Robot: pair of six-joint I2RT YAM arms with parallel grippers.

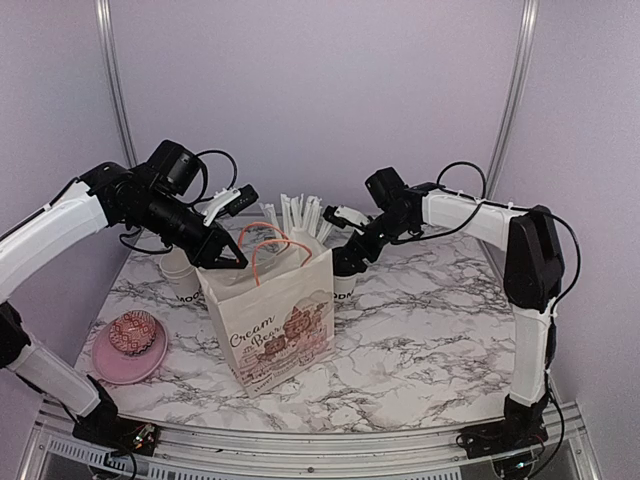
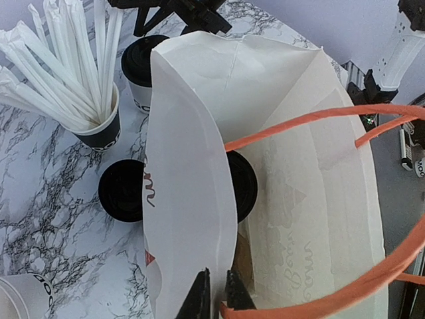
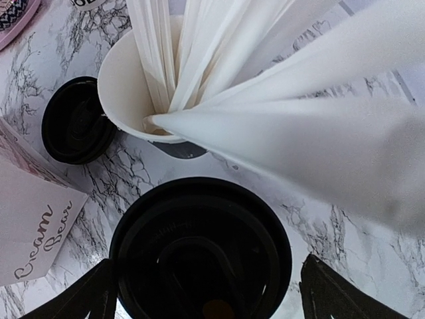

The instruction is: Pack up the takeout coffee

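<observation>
Wall of paper bag (image 2: 192,166), bottom of frame: clenched in left gripper (image 2: 216,294), mouth held agape. Just left of bag, on table (image 2: 53,232): second lidded coffee (image 2: 121,191). Right gripper (image 3: 206,296): spread, straddling first lidded coffee (image 3: 199,249). Step, judged: grasp. Next needs: closing, lift over rim, lowering inside.

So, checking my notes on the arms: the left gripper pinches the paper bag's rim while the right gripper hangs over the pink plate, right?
No: the left gripper does pinch the paper bag at its rim, but the right gripper hangs over a black-lidded coffee cup beside the cup of straws, as the right wrist view shows.
</observation>
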